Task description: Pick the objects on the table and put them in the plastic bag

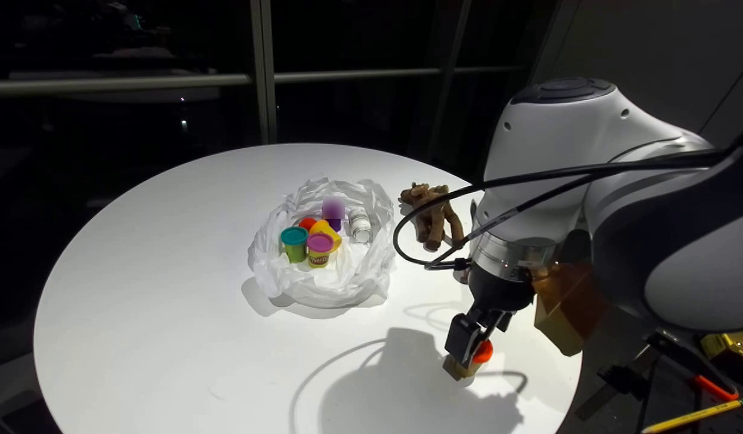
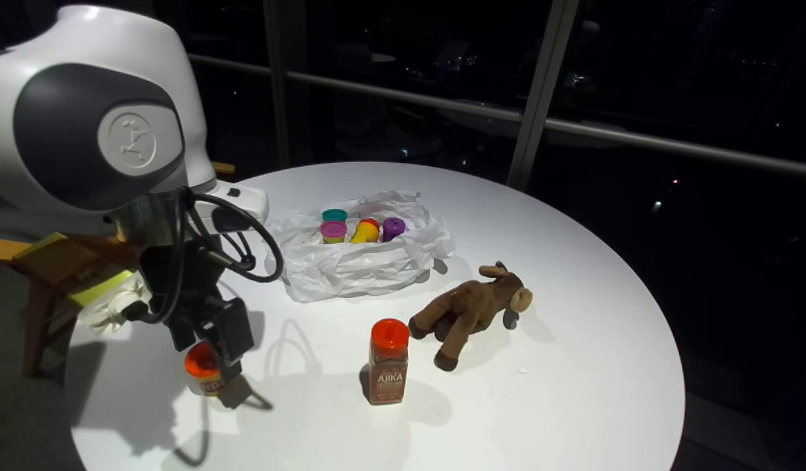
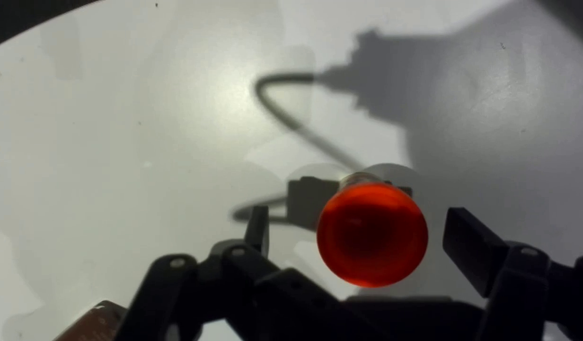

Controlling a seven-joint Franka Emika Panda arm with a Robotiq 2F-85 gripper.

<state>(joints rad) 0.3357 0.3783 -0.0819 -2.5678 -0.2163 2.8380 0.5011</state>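
My gripper (image 3: 362, 232) is open, its fingers (image 3: 471, 251) either side of a small red-lidded container (image 3: 372, 237), with a gap showing on both sides. This container stands on the white round table (image 1: 154, 271) near its edge. In both exterior views the plastic bag (image 1: 371, 280) lies spread open, its crumpled rim around a teal-lidded cup (image 1: 295, 244), a pink-lidded cup (image 1: 320, 250), a yellow piece (image 1: 326, 232), a purple piece (image 2: 394, 227) and a white bottle (image 1: 360, 226). Outside the bag are the brown plush animal (image 2: 468, 304), lying down, and the upright red-capped brown bottle (image 2: 388, 379).
A black cable (image 2: 272, 261) loops out from the arm beside the gripper. The brown bottle's corner (image 3: 95, 324) shows low in the wrist view, beside a finger. Beyond the table's edge sit a yellow pencil (image 1: 694, 416) and tools; dark windows stand behind.
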